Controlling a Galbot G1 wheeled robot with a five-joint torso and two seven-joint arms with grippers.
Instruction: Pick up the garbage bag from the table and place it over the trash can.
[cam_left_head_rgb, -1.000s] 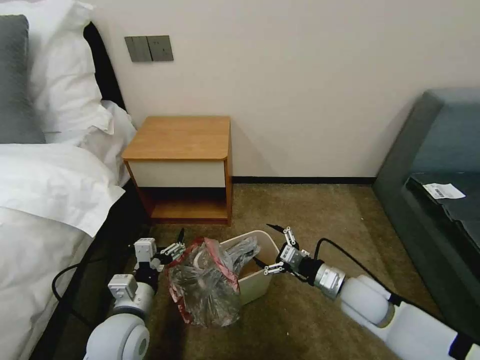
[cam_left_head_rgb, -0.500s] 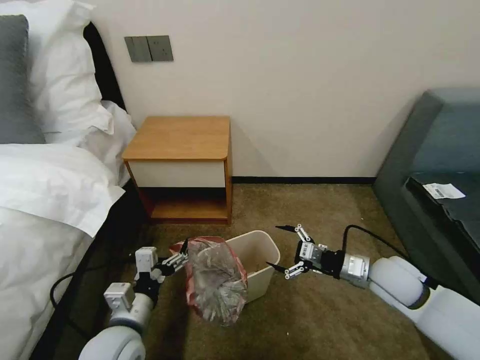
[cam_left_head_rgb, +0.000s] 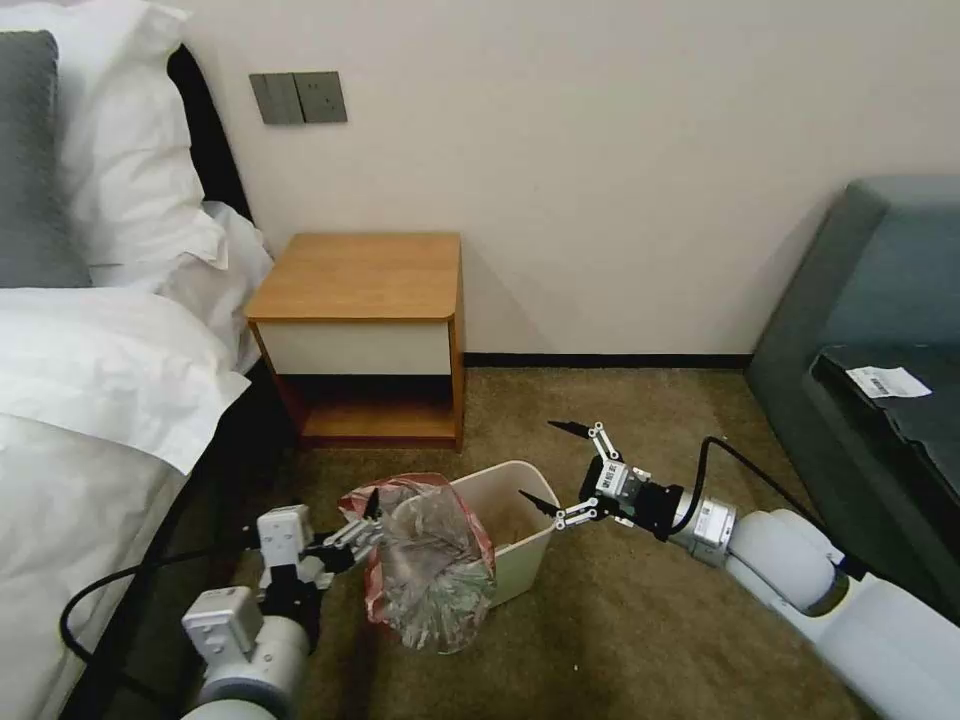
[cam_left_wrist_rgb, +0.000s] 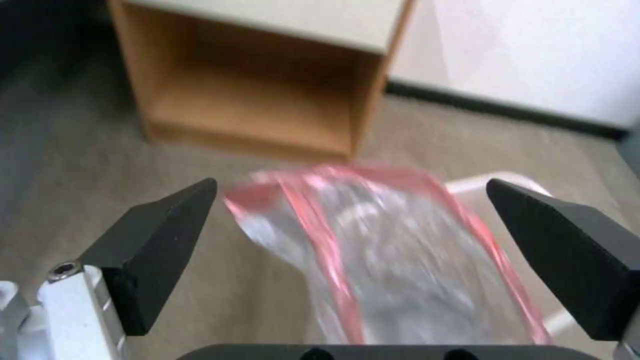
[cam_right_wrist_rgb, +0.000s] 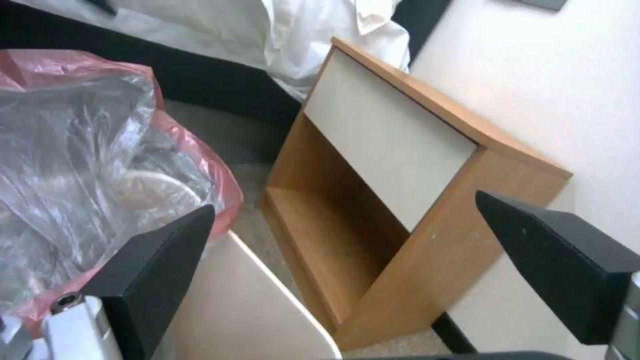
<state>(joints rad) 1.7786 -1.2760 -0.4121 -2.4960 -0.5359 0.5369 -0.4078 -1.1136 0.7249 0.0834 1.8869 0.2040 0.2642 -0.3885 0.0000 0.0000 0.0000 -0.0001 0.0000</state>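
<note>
The left hand hangs low over the carpet with its two dark fingers spread wide apart and nothing caught between them. Just ahead of its fingertips is the garbage bag, crumpled grey film with a red-pink band, draped over the near end of the trash can and sagging down the can's outer side toward the floor. In the head view one fingertip lies right against the pink edge; whether it touches cannot be told. In the left wrist view the bag sits between and beyond the parted fingers, with the can's pale rim showing behind it.

The right hand is on the far side of the can from the left hand, held over the rim's right end, its fingers likewise spread and empty. From its wrist the bag lies to one side, apart from the fingers, with the can's cream wall just below.

Beyond both hands stands the surface, an orange-brown nightstand against the wall, next to the white bed.
</note>
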